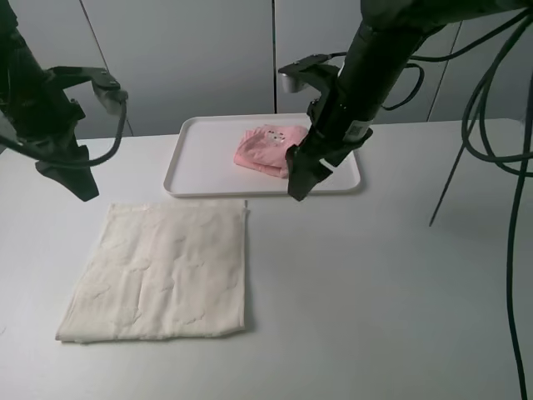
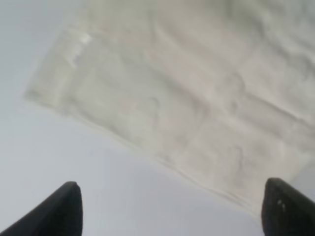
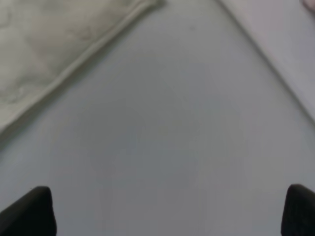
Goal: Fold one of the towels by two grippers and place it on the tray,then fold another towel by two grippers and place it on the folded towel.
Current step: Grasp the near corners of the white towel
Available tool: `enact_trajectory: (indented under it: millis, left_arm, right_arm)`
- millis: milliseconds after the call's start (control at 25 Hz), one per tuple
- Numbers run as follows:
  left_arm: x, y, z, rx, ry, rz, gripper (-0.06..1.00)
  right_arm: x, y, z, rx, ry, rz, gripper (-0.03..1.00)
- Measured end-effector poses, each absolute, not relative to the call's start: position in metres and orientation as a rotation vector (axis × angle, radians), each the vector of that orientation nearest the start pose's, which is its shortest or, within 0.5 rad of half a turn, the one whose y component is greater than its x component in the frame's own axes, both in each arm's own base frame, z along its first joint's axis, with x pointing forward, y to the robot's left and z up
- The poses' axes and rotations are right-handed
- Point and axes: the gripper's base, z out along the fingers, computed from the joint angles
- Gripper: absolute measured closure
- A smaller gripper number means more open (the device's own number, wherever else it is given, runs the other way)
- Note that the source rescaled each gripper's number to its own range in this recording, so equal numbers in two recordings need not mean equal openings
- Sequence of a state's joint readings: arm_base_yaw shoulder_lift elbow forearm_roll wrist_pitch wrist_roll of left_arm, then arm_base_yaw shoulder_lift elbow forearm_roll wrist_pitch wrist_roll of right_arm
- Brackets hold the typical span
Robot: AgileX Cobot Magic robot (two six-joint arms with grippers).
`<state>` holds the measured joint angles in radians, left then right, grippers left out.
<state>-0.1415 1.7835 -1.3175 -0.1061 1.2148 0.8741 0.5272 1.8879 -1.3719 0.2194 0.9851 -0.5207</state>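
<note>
A folded pink towel (image 1: 268, 150) lies on the white tray (image 1: 200, 158) at the back of the table. A cream towel (image 1: 162, 271) lies spread flat on the table in front of the tray; it also shows in the left wrist view (image 2: 197, 83) and at a corner of the right wrist view (image 3: 54, 44). My left gripper (image 1: 71, 175) hovers open and empty above the table, to the left of the cream towel. My right gripper (image 1: 306, 177) hangs open and empty over the bare table in front of the tray, to the right of the cream towel.
The white table (image 1: 375, 292) stretches to the right and front of the cream towel. Black cables (image 1: 500, 150) hang at the right side. Grey wall panels stand behind the table.
</note>
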Motion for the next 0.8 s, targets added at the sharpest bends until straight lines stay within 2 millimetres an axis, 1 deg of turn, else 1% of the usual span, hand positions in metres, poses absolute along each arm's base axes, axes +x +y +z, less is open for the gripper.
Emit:
enact_trajectory:
  millis: [40,120,200,280,480,560,680,720,800]
  left_arm:
    - [0.322,-0.055,0.218,1.526,2.77,-0.184,-0.04]
    - [0.31,-0.053,0.204,1.606,2.752,-0.193,-0.04]
    - [0.299,-0.051,0.191,1.65,2.727,-0.187,-0.04]
    - [0.288,-0.048,0.179,1.715,2.685,-0.174,-0.04]
    - [0.262,-0.041,0.156,1.832,2.614,-0.108,-0.04]
    - [0.252,-0.039,0.145,1.897,2.591,-0.076,-0.04]
    - [0.231,-0.039,0.125,2.051,2.515,0.003,-0.04]
    - [0.225,-0.041,0.12,2.084,2.494,0.012,-0.04]
    - [0.221,-0.044,0.116,2.107,2.459,0.025,-0.04]
  right_arm:
    - [0.31,0.214,0.207,-1.423,2.617,0.265,-0.02]
    - [0.299,0.229,0.206,-1.557,2.549,0.234,-0.02]
    - [0.289,0.24,0.206,-1.684,2.47,0.224,-0.02]
    - [0.284,0.246,0.206,-1.792,2.389,0.218,-0.02]
    - [0.273,0.261,0.204,-1.898,2.294,0.221,-0.02]
    - [0.266,0.271,0.198,-1.944,2.272,0.224,-0.02]
    - [0.248,0.29,0.186,-2.048,2.226,0.226,-0.02]
    - [0.243,0.295,0.181,-2.08,2.211,0.22,-0.02]
    - [0.231,0.306,0.175,-2.149,2.173,0.208,-0.02]
